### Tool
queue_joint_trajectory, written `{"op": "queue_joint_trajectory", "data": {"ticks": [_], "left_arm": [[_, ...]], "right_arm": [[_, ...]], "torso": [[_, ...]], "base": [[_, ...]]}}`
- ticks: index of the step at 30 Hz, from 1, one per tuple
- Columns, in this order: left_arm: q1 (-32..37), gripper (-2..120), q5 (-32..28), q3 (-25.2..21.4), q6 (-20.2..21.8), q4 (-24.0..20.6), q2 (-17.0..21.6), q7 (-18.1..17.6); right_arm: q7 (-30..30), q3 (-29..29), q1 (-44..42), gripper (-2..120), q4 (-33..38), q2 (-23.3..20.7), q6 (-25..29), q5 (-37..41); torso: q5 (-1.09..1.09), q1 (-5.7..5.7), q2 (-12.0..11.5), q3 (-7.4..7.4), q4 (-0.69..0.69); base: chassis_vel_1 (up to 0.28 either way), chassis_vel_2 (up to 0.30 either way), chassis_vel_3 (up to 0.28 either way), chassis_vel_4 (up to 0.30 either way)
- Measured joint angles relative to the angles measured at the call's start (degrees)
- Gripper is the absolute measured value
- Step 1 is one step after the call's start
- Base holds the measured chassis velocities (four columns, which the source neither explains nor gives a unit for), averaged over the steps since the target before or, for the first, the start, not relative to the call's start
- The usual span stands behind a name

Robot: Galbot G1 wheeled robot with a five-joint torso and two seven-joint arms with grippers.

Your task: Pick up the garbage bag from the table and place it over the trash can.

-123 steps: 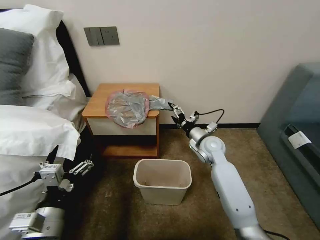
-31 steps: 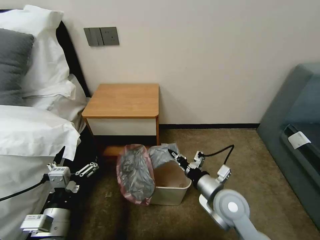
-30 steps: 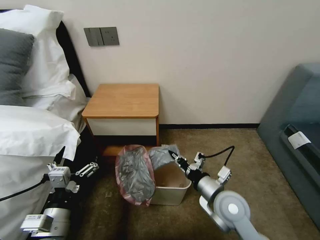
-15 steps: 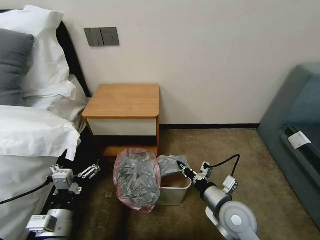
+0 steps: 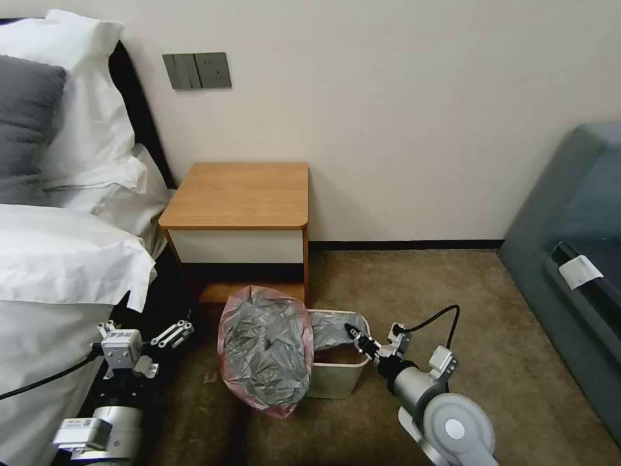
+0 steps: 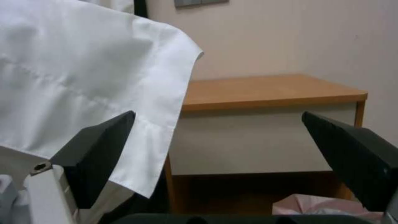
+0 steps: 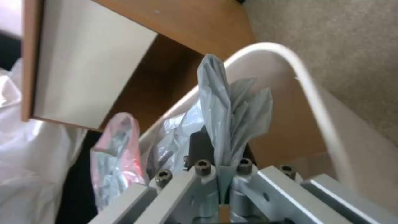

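Head view: right gripper point(image 5: 353, 332) pinches the garbage bag point(image 5: 265, 349) over the trash can point(image 5: 336, 383); the bag hangs at its nine o'clock. Left gripper point(image 5: 174, 332), jaws wide, idles beside the bed.

Crinkled glossy grey plastic garbage bag point(image 5: 268, 353) with a translucent pink rim, smooth matt cream plastic trash can point(image 5: 336, 382), smooth orange-brown wooden table point(image 5: 239, 194).

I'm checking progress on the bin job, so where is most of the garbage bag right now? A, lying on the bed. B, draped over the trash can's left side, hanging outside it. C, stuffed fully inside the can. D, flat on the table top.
B: the garbage bag hangs down outside the left side of the trash can, one end pinched in the right gripper above the can's opening.
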Motion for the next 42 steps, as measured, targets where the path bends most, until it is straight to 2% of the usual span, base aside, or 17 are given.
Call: {"op": "queue_joint_trajectory", "data": {"ticks": [12, 14, 17, 18, 21, 22, 25, 26, 28, 29, 31, 32, 33, 35, 39, 40, 42], "left_arm": [[-0.21, 100, 0.05, 0.22, -0.98, 0.50, -0.27, -0.06], [-0.21, 100, 0.04, 0.17, -1.07, 0.51, -0.33, -0.06], [-0.21, 100, 0.04, 0.12, -1.13, 0.55, -0.36, -0.05], [-0.20, 100, 0.04, 0.07, -1.22, 0.65, -0.43, -0.06], [-0.20, 100, 0.04, 0.07, -1.22, 0.65, -0.43, -0.06], [-0.20, 100, 0.05, 0.06, -1.34, 0.81, -0.59, -0.04], [-0.20, 100, 0.05, 0.06, -1.34, 0.81, -0.59, -0.04], [-0.26, 100, 0.16, 0.11, -1.35, 1.00, -0.70, 0.06], [-0.26, 100, 0.16, 0.11, -1.35, 1.00, -0.70, 0.06], [-0.28, 100, 0.23, 0.12, -1.35, 1.09, -0.70, 0.15], [-0.28, 100, 0.23, 0.12, -1.35, 1.09, -0.70, 0.15], [-0.29, 100, 0.26, 0.13, -1.35, 1.18, -0.71, 0.23], [-0.29, 100, 0.26, 0.13, -1.35, 1.18, -0.71, 0.23], [-0.29, 100, 0.32, 0.14, -1.43, 1.28, -0.86, 0.31], [-0.27, 100, 0.40, 0.16, -1.55, 1.32, -0.99, 0.37], [-0.23, 100, 0.48, 0.17, -1.69, 1.36, -1.12, 0.39], [-0.19, 100, 0.60, 0.19, -1.87, 1.44, -1.36, 0.43]], "right_arm": [[5.65, -2.03, 4.01, 0, -1.80, 2.12, -0.94, 1.04], [6.66, -2.15, 4.44, 9, -1.83, 2.35, -0.99, 1.65], [7.16, -2.12, 4.51, 14, -1.74, 2.37, -1.00, 2.24], [7.58, -1.85, 4.44, 22, -1.30, 2.24, -1.03, 3.03], [7.58, -1.85, 4.44, 22, -1.30, 2.24, -1.03, 3.03], [7.61, -1.24, 3.95, 35, -0.68, 2.00, -1.08, 3.44], [7.61, -1.24, 3.95, 35, -0.68, 2.00, -1.08, 3.44], [7.62, -0.45, 3.23, 51, 0.48, 2.00, -1.17, 4.99], [7.62, -0.45, 3.23, 51, 0.48, 2.00, -1.17, 4.99], [7.82, 0.04, 2.87, 60, 1.30, 2.08, -1.37, 6.41], [7.82, 0.04, 2.87, 60, 1.30, 2.08, -1.37, 6.41], [8.29, 0.41, 2.76, 72, 1.94, 2.16, -1.51, 7.82], [8.29, 0.41, 2.76, 72, 1.94, 2.16, -1.51, 7.82], [9.39, 0.57, 2.85, 86, 2.90, 2.23, -1.77, 8.84], [9.55, 0.67, 2.71, 92, 3.43, 2.00, -1.81, 9.03], [9.76, 0.87, 2.51, 98, 3.94, 1.70, -1.86, 9.24], [9.99, 1.12, 2.19, 100, 4.69, 1.26, -1.89, 9.51]], "torso": [[0.00, 0.00, 0.00, 0.00, 0.00], [0.00, 0.00, 0.00, 0.00, 0.00], [0.00, 0.00, 0.00, 0.00, 0.00], [0.00, 0.00, 0.00, 0.00, 0.00], [0.00, 0.00, 0.00, 0.00, 0.00], [0.00, 0.00, 0.00, 0.00, 0.00], [0.00, 0.00, 0.00, 0.00, 0.00], [0.00, 0.00, 0.00, 0.00, 0.00], [0.00, 0.00, 0.00, 0.00, 0.00], [0.00, 0.00, 0.00, 0.00, 0.00], [0.00, 0.00, 0.00, 0.00, 0.00], [0.00, 0.00, 0.00, 0.00, 0.00], [0.00, 0.00, 0.00, 0.00, 0.00], [0.00, 0.00, 0.00, 0.00, 0.00], [0.00, 0.00, 0.00, 0.00, 0.00], [0.00, 0.00, 0.00, 0.00, 0.00], [0.00, 0.00, 0.00, 0.00, 0.00]], "base": [[0.000, 0.000, 0.000, 0.000], [0.000, 0.000, 0.000, 0.000], [0.000, 0.000, 0.000, 0.000], [0.000, 0.000, 0.000, 0.000], [0.000, 0.000, 0.000, 0.000], [0.000, 0.000, 0.000, 0.000], [0.000, 0.000, 0.000, 0.000], [0.000, 0.000, 0.000, 0.000], [0.000, 0.000, 0.000, 0.000], [0.000, 0.000, 0.000, 0.000], [0.000, 0.000, 0.000, 0.000], [0.000, 0.000, 0.000, 0.000], [0.000, 0.000, 0.000, 0.000], [0.000, 0.000, 0.000, 0.000], [0.000, 0.000, 0.000, 0.000], [0.000, 0.000, 0.000, 0.000], [0.000, 0.000, 0.000, 0.000]]}}
